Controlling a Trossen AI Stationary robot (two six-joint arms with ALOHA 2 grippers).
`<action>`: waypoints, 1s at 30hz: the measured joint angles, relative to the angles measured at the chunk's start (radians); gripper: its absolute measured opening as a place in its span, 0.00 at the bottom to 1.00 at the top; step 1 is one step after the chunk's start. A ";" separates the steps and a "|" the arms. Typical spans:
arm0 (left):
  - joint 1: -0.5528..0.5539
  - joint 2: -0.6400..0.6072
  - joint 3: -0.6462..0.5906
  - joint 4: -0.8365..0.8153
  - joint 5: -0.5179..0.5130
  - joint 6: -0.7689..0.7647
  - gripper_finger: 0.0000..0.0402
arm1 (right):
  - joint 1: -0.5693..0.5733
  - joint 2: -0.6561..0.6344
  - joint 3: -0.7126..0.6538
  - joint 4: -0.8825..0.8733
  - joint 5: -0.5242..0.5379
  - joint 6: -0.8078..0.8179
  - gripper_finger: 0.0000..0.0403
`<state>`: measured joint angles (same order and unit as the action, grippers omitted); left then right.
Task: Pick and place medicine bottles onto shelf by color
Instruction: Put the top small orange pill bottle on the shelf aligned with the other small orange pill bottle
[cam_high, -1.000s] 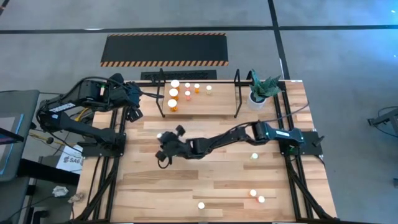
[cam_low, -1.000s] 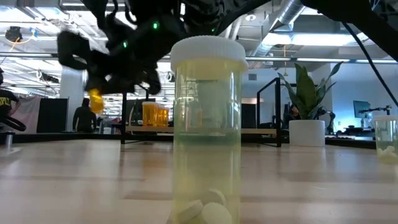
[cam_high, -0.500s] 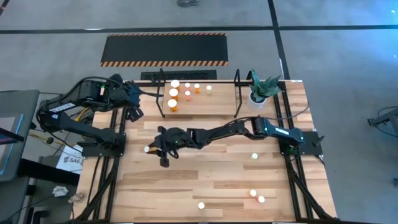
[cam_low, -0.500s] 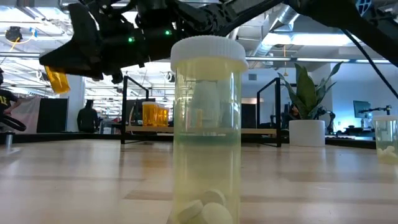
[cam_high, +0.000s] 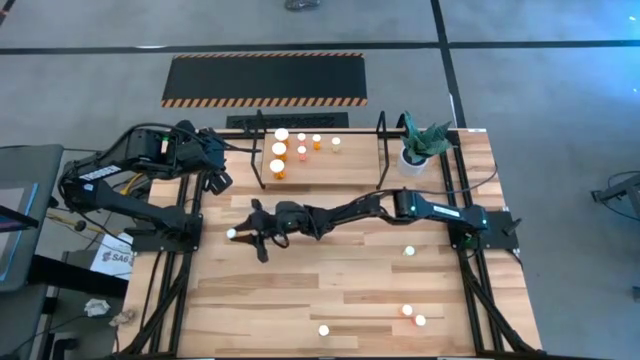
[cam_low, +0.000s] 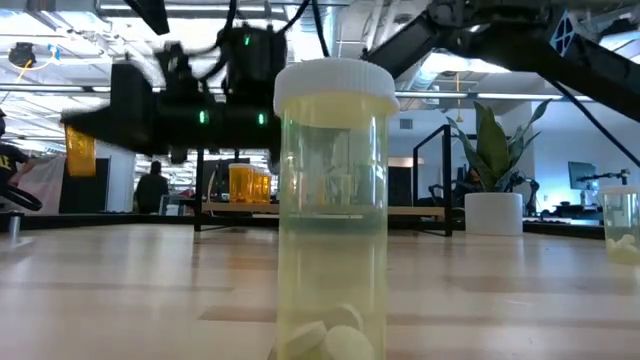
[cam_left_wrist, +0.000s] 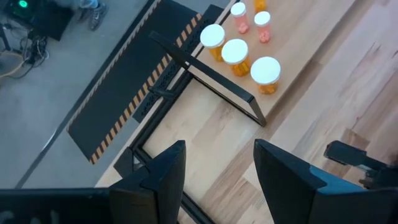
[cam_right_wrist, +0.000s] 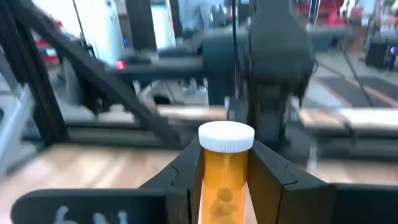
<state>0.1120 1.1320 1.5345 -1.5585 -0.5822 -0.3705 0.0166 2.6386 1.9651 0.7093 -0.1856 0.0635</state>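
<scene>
While clamped, white-capped orange bottle (cam_right_wrist: 225, 171)

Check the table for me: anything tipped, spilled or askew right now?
Nothing stands out. Bottles on the shelf stand upright, the loose ones on the table too. The right gripper holds an orange bottle, carried upright above the table.

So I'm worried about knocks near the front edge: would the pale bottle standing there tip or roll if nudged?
Probably tips fairly easily: the pale bottle is tall for its narrow base and stands upright. It looks light, with only a few tablets at the bottom. Once down, its round body would likely roll across the smooth wooden table.
</scene>
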 joint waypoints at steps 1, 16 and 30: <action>0.000 0.000 0.000 0.000 -0.001 -0.001 0.44 | 0.000 0.005 -0.004 -0.002 0.001 -0.002 0.29; 0.000 0.000 0.000 0.005 -0.035 -0.006 0.44 | 0.000 0.110 -0.004 0.073 0.001 0.015 0.29; 0.000 0.000 0.000 0.005 -0.035 -0.018 0.44 | 0.002 0.115 -0.005 0.029 0.002 0.023 0.30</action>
<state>0.1120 1.1320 1.5341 -1.5536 -0.6174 -0.3890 0.0189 2.7538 1.9606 0.7381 -0.1833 0.0864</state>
